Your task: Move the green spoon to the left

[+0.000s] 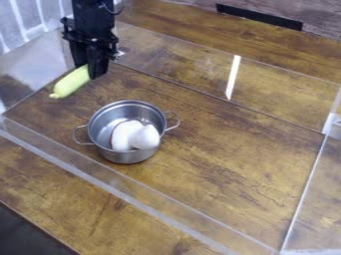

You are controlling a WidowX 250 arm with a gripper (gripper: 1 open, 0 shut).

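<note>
The green spoon [70, 83] shows as a thick yellow-green handle slanting down to the left, at the upper left of the wooden table. Its upper end sits between the fingers of my black gripper [94, 68], which points straight down and is shut on it. The spoon's metal bowl is hidden behind the fingers. The handle's free end hangs close above the wood; I cannot tell whether it touches.
A steel pot [126, 130] with a white object [134, 135] inside stands just right of and in front of the gripper. Clear plastic walls [160, 204] fence the table at the front, left and right.
</note>
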